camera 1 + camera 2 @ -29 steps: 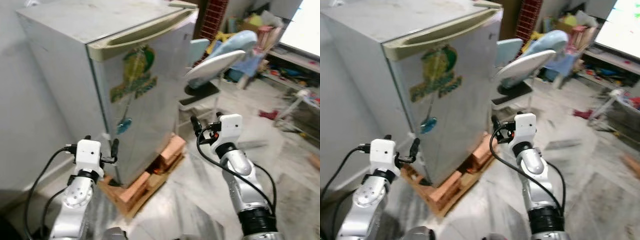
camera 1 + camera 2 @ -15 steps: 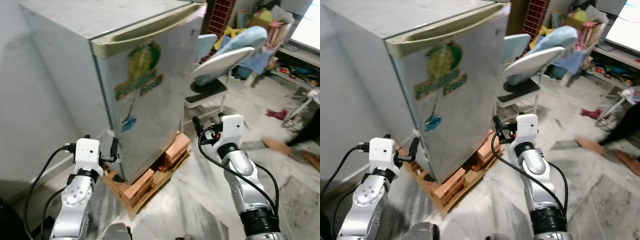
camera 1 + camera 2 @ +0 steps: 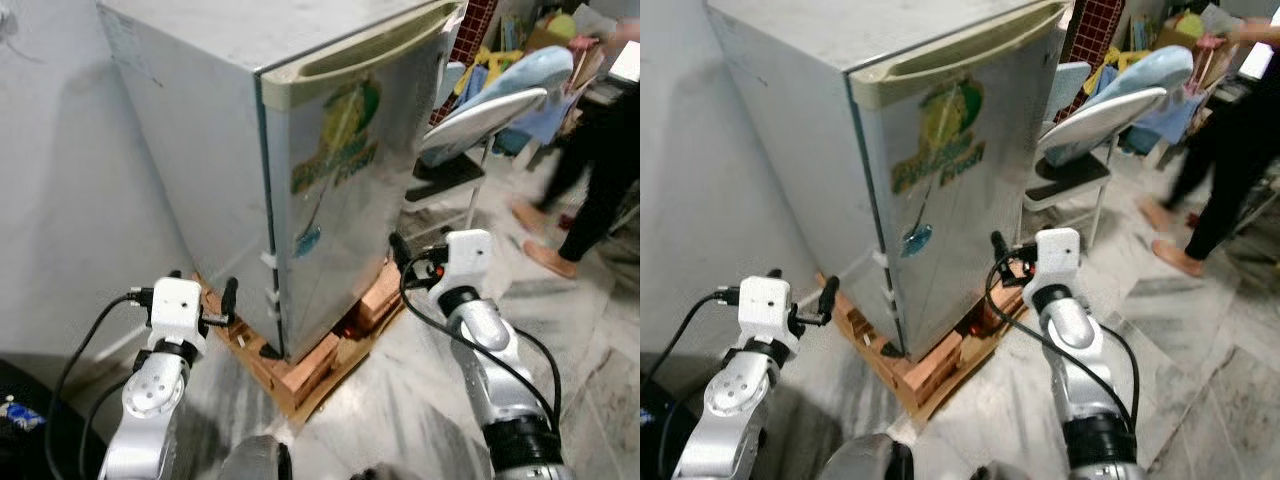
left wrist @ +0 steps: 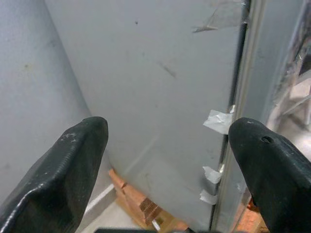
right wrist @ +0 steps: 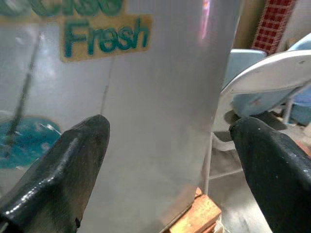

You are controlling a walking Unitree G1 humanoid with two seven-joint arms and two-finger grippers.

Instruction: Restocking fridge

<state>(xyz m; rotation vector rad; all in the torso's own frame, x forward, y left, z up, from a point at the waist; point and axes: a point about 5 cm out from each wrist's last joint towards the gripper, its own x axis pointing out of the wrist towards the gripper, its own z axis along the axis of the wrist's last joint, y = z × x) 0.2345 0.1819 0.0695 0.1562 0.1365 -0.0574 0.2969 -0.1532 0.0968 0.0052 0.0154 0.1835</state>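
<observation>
While we stand facing its corner, the fridge (image 3: 330, 170) sits shut on a pallet of bricks and wood (image 3: 310, 365), door face angled to our right, grey side panel to our left, close to the white wall (image 3: 60, 200). Door has a cream handle strip (image 3: 360, 55) along the top edge, a green and yellow sticker (image 3: 940, 140) reading "Fresh" in the right wrist view, and a small blue sticker (image 3: 915, 238) lower down. Our left hand (image 3: 228, 300) is raised low beside the fridge's side panel, near the bottom corner, not touching; fingers (image 4: 73, 160) spread wide apart, nothing between them. Left wrist view looks at the side panel and door seam, with bits of white tape (image 4: 218, 121) on the seam. Our right hand (image 3: 998, 245) hangs in front of the lower door, near the pallet edge, also clear of the surface; fingers (image 5: 73, 155) wide apart and empty. Behind the fridge on our right: a light blue chair (image 3: 480, 110) with a tilted white seat, cluttered shelves beyond. A person in dark trousers (image 3: 600, 150), barefoot, is on the marble floor (image 3: 590, 330) at far right, blurred.
</observation>
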